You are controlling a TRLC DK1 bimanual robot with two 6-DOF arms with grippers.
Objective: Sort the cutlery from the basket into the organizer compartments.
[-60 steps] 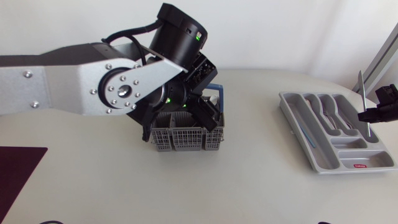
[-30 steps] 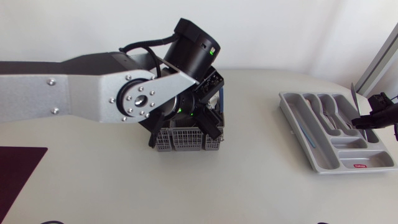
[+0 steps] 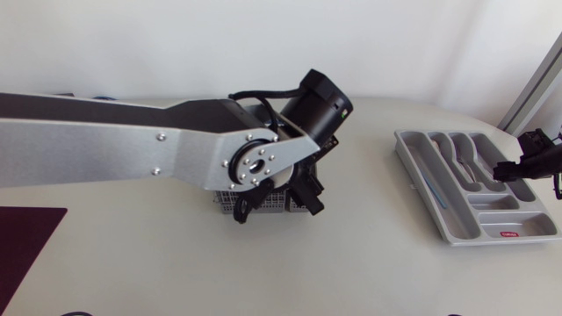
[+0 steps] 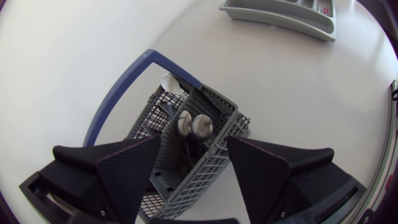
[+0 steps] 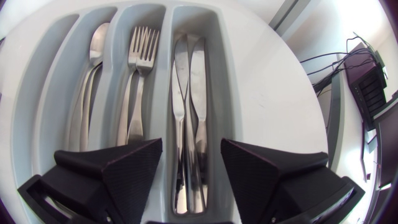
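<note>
My left arm reaches across to the grey mesh basket and hides most of it. My left gripper hangs open right above the basket, which has a blue handle. Spoon bowls stand up in it between the fingers. At the right the grey organizer holds cutlery. My right gripper is open just over its knife compartment, where knives lie flat. Forks and spoons fill the neighbouring compartments. In the head view the right gripper sits at the organizer's far side.
A dark maroon mat lies at the table's front left corner. The organizer shows far ahead of the basket in the left wrist view. Bare tabletop lies between basket and organizer.
My right gripper lowered the knife toward the organizer and opened; the knife is out of its fingers. My left arm lowered and settled over the basket.
</note>
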